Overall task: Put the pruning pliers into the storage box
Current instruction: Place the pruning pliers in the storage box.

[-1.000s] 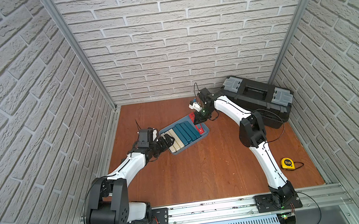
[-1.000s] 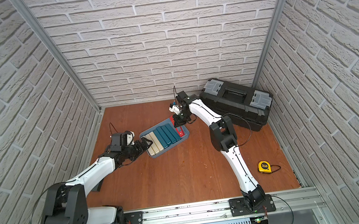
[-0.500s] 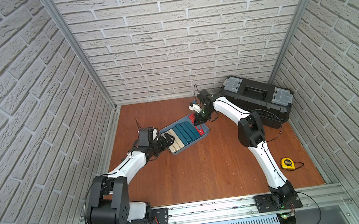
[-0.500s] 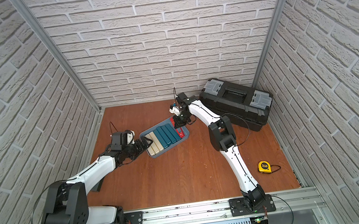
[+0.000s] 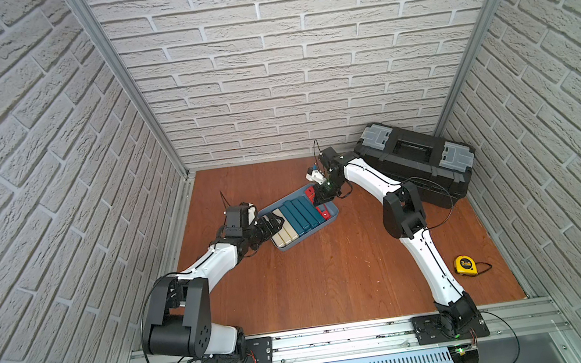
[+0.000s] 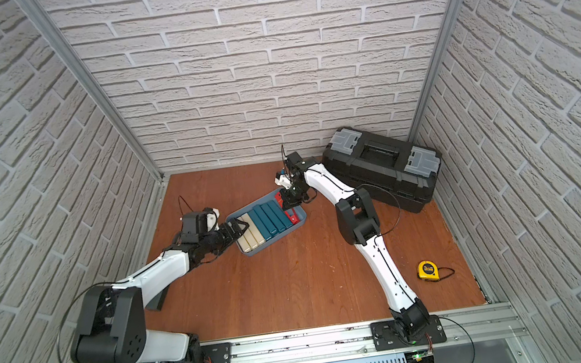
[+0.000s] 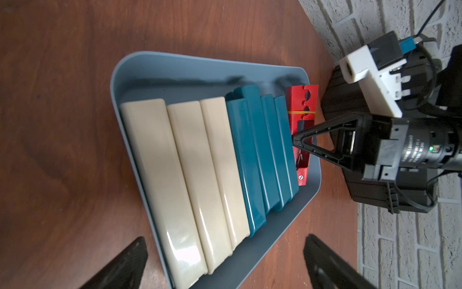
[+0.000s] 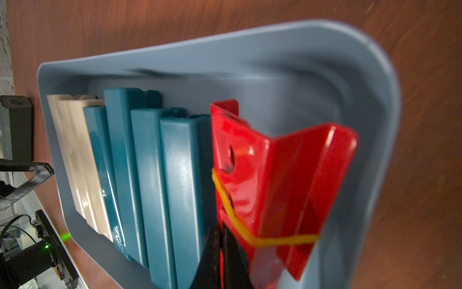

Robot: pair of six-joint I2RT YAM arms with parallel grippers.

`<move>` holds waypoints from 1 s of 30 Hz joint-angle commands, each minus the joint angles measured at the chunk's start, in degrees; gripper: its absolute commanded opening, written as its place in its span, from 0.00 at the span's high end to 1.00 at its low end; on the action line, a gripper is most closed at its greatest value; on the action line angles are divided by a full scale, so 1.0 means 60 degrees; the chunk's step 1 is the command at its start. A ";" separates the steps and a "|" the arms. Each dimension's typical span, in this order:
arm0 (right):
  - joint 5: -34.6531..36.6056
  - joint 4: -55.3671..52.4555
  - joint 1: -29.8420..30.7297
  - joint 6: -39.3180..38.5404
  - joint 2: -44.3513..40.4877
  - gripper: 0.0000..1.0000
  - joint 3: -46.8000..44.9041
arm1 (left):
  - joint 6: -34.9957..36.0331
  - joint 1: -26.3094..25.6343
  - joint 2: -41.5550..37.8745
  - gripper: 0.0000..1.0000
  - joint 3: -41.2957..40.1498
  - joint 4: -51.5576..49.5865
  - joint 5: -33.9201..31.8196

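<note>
The red pruning pliers (image 5: 309, 192) (image 6: 278, 196) (image 7: 302, 105) (image 8: 275, 175), bound with a yellow rubber band, sit at the far-right side of the light blue storage box (image 5: 306, 235) (image 6: 274, 242) (image 7: 175, 56) (image 8: 350, 75), right next to the teal bars (image 5: 301, 215). My right gripper (image 5: 322, 199) (image 6: 290, 203) (image 7: 296, 140) (image 8: 220, 250) is shut on a thin wall of the pliers. One end of the pliers reaches the box's far corner. My left gripper (image 5: 276, 225) (image 6: 241, 228) (image 7: 225, 240) is open at the box's other short end and holds nothing.
Cream bars (image 5: 284, 231) lie beside the teal ones in the box. A big black toolbox (image 5: 416, 157) stands at the back right, close behind my right arm. A yellow tape measure (image 5: 464, 265) lies on the wooden floor at the front right. Brick walls close in three sides.
</note>
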 commanded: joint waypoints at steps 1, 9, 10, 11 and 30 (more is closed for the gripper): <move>-0.0070 -0.0095 -0.0013 0.0004 0.0206 0.94 0.0268 | -0.0012 0.0050 0.0070 0.02 0.0183 0.0426 0.0138; -0.0027 -0.0171 -0.0011 0.0002 0.0296 0.89 0.0393 | 0.0003 0.0050 0.0062 0.02 0.0218 0.0381 0.0125; -0.0015 -0.0168 -0.0003 0.0001 0.0289 0.89 0.0393 | -0.0025 0.0050 0.0074 0.02 0.0223 0.0381 0.0134; -0.0011 -0.0169 -0.0014 -0.0019 0.0289 0.89 0.0395 | -0.0003 0.0050 0.0074 0.02 0.0210 0.0381 0.0126; 0.0596 -0.0242 0.0010 -0.0243 -0.0225 0.76 0.0408 | 0.0016 0.0050 0.0028 0.02 0.0197 0.0392 0.0137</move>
